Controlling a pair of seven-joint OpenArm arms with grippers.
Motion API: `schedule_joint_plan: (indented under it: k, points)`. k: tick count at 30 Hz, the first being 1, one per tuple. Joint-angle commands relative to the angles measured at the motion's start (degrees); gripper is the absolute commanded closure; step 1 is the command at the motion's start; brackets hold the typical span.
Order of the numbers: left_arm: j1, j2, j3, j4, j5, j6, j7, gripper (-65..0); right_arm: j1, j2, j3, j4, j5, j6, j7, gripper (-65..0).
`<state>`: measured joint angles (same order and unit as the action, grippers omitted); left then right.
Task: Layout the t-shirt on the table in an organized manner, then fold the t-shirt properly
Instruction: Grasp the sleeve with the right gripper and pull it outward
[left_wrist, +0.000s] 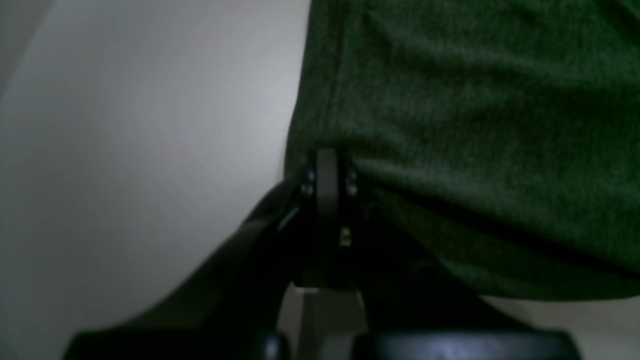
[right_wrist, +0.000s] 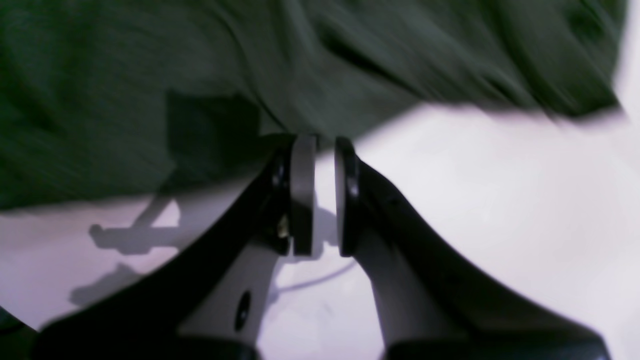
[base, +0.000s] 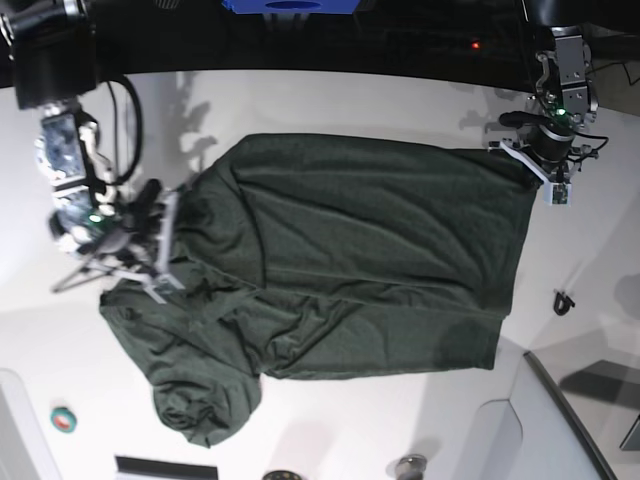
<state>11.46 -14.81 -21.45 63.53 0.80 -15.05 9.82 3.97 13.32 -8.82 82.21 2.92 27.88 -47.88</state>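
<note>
The dark green t-shirt lies spread over the white table, smooth in its upper half and rumpled at its lower left, where a bunched part curls under. My left gripper is at the shirt's upper right corner, shut on the hem; the cloth hangs taut from it. My right gripper is at the shirt's left edge. Its fingertips meet the edge of the cloth and stand closed to a narrow gap, with bare table between them.
A small green roll lies near the table's lower left corner. A small dark object sits right of the shirt. A grey panel fills the lower right, and a blue item shows beyond the far edge.
</note>
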Motion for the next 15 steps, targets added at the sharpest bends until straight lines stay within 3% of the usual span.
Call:
schedule_joint_plan:
  k: [1, 7, 11, 13, 15]
  points:
    - [1.2, 0.0, 0.2, -1.2, 2.3, -0.6, 7.5, 0.0, -0.1, 0.5, 1.9, 2.5, 0.3, -0.1, -0.1, -6.3]
    - [1.2, 0.0, 0.2, -1.2, 2.3, -0.6, 7.5, 0.0, -3.8, 1.6, 6.4, 7.4, 0.3, 0.3, -1.4, -6.3]
    - [1.2, 0.0, 0.2, -1.2, 2.3, -0.6, 7.5, 0.0, -1.9, 1.0, 6.1, 3.3, 0.3, 0.3, 3.3, -8.1]
    - [1.2, 0.0, 0.2, -1.2, 2.3, -0.6, 7.5, 0.0, -0.1, 1.0, 3.1, 1.9, 0.3, 0.3, 3.7, -16.4]
    - [1.2, 0.0, 0.2, -1.2, 2.3, -0.6, 7.5, 0.0, 1.4, 0.9, -0.3, 0.9, 0.3, 0.0, 3.8, -29.0]
